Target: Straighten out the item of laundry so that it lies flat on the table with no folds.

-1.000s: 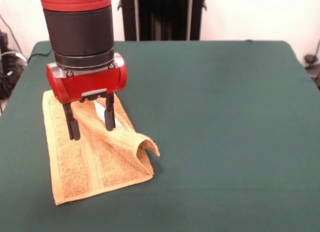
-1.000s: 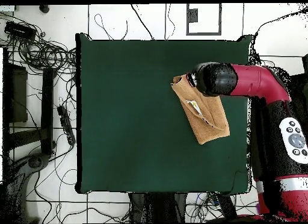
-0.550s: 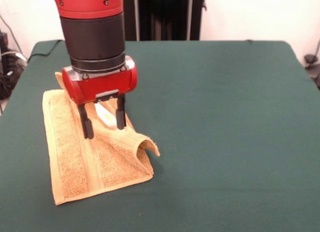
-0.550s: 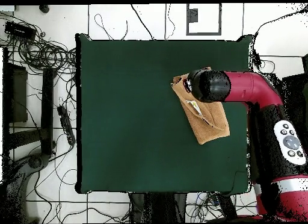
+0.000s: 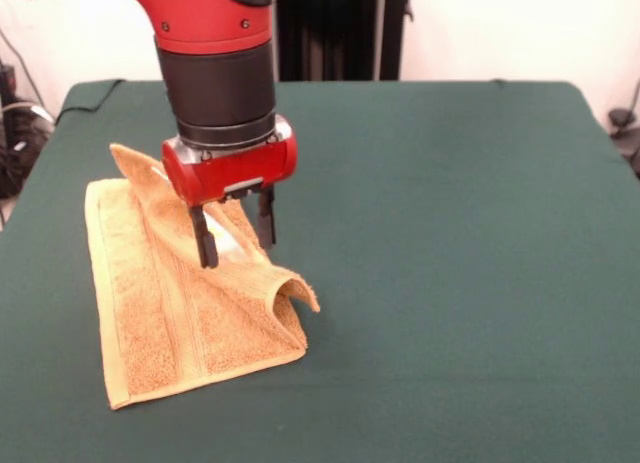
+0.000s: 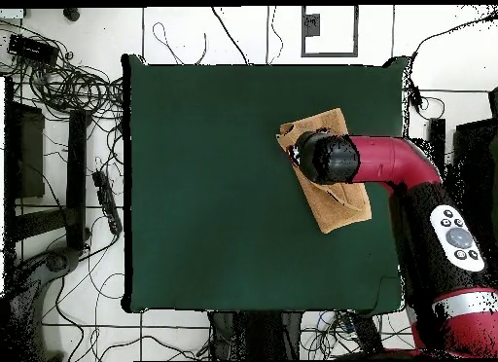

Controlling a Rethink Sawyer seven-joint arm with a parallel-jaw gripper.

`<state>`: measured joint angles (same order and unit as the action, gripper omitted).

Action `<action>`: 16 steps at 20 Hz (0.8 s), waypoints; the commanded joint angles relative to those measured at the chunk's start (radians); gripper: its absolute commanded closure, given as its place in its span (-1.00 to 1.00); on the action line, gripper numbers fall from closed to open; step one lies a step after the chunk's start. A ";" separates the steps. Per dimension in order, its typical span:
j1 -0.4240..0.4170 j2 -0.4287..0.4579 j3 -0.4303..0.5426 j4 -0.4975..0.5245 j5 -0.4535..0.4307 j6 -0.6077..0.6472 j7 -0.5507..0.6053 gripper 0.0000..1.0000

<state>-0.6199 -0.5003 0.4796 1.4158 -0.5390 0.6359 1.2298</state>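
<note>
towel folded over, gripper spread above the fold

the orange-tan towel (image 5: 175, 303) lies on the green table (image 5: 450, 263), its long axis slanting across the cloth, one edge flopped over; the gripper (image 5: 236, 229) stands with fingers parted over that fold, gripping nothing, tips in the air above the cloth

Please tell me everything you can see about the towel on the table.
The towel is small, orange-tan terry cloth with woven bands and hemmed edges. It lies on the green table, toward the left in the front view. It is not flat: one side is folded over the rest, with a raised curled corner at the front and a loose corner at the back. The open gripper stands over the fold, fingers pointing down, held well above the cloth. Something white shows between them.
</note>
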 commanded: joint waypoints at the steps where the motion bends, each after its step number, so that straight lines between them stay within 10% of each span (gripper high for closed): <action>1: 0.020 0.036 -0.008 0.140 0.030 -0.076 0.156 -1.00; 16: 0.057 0.063 -0.010 0.158 0.051 -0.142 0.166 -1.00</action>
<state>-0.6124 -0.4905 0.4671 1.4758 -0.5270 0.5172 1.2298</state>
